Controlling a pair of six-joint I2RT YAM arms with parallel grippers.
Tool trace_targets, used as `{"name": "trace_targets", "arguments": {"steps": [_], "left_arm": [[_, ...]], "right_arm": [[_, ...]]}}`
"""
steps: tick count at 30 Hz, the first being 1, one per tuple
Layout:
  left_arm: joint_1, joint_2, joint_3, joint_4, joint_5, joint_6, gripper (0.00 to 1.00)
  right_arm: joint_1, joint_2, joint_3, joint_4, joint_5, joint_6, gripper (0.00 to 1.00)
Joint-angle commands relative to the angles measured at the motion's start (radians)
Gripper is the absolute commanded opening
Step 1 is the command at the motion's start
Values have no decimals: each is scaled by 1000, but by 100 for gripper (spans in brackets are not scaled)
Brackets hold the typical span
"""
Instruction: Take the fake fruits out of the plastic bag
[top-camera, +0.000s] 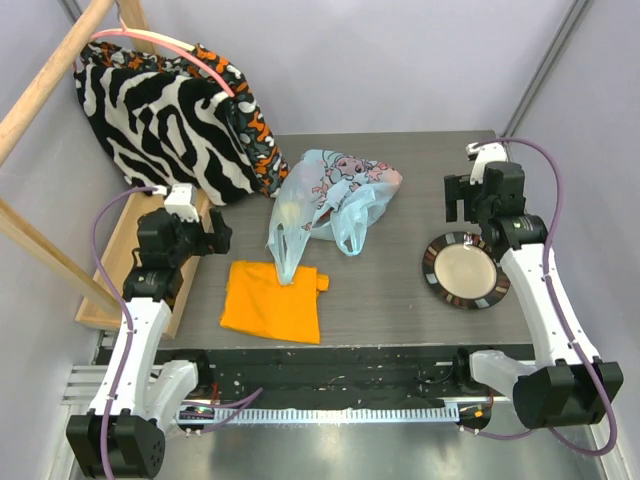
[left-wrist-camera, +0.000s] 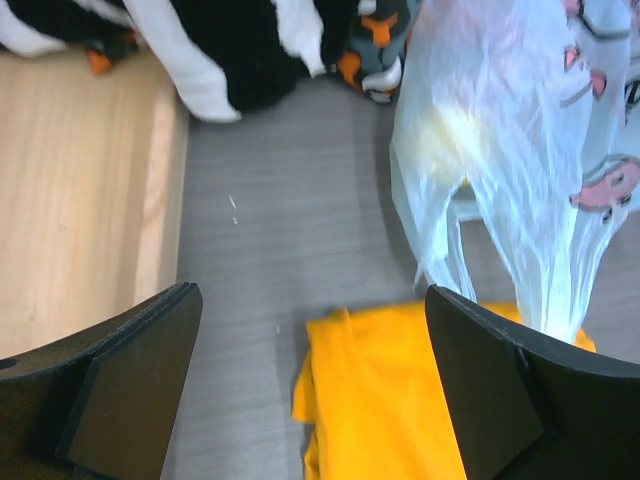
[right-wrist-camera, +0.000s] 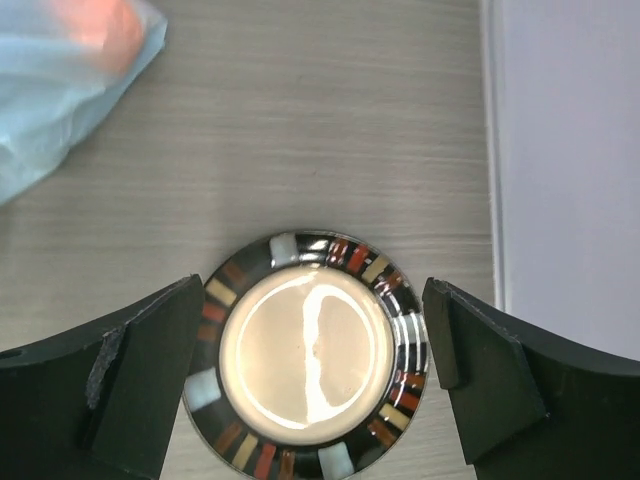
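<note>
My left pincer (left-wrist-camera: 310, 375) stood wide open with nothing between its jaws, its fingers (left-wrist-camera: 125, 385) pointing across the counter (top-camera: 400, 310) toward the middle. Under the gap I saw bare counter and the near corner of the folded orange cloth (left-wrist-camera: 390, 410). Just past that, the plastic bag (left-wrist-camera: 510, 150) draped down onto the cloth's far edge. From above, the left pincer (top-camera: 215, 236) hung well above the counter's left edge. Its arm rose from the base, folded at the elbow and reached inward, with a wooden board (left-wrist-camera: 80, 200) beneath its outer side.

My right pincer (right-wrist-camera: 315, 375) was open just as wide and empty, facing down at a slant. The plate (right-wrist-camera: 300, 246), with its ring of coloured tiles, lay on the counter directly below the gap, untouched. In the top view the right pincer (top-camera: 462, 200) sat high above the plate's far side, on an arm stretched forward along the right edge.

The plastic bag (top-camera: 330, 195) lay crumpled at the counter's centre, between the two arms, one handle trailing onto the orange cloth (top-camera: 272, 300). The fake fruits (left-wrist-camera: 445, 130) were inside it, showing only as tints through the film: a yellow patch on the left and an orange-red blur in the right wrist view. The zebra-striped cloth (top-camera: 160, 110) hung from a hanger at the far left corner.
</note>
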Motion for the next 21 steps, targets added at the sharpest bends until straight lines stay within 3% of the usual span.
{"name": "trace_targets", "arguments": {"steps": [1,6,11,15,19,21], "left_arm": [[2,-6,62,-118,58,27,100],[2,48,145,-311,208,83,100],[-67,96,191,-401,330,93,100],[-180,103,185,-248,319,11,100],[-232,242,195,-51,293,-222,100],[-274,319,247,-19,220,-258,100]], "right_arm": [[1,57,61,-53,-122,-87,100],[4,155,176,-38,-393,-236,100],[76,347,364,-1,-439,-208,100],[150,477,483,83,-435,-168,100],[211,612,621,127,-455,-148,100],[242,675,653,110,-469,-141,100]]}}
